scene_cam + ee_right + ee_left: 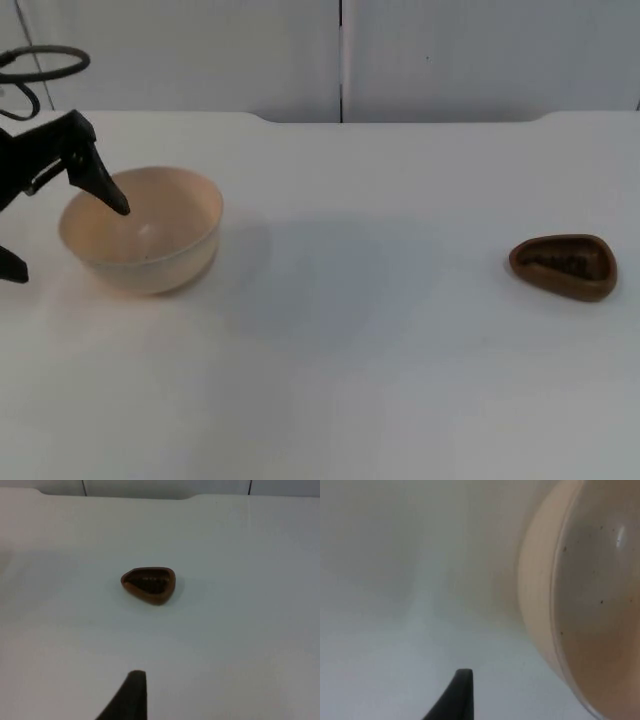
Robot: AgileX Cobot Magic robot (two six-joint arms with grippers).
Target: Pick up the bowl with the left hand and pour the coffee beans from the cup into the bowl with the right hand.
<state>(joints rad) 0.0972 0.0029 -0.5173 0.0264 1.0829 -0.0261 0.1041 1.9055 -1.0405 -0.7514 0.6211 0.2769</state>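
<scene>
The left hand (pixel 65 225) gapes wide astride the bowl (pixel 145 232) rim on the desk (pixel 350 350), gripping nothing. It should lower, then pinch the wall firmly. The cup (pixel 563 266) waits far right.

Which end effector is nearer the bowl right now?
Left. The left end effector straddles the bowl rim, one finger inside. The right one sits back from the cup, across the table.

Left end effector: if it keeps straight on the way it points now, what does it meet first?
Probably the bowl: the open left end effector straddles its near rim, one finger over the inside. Depth is uncertain.
</scene>
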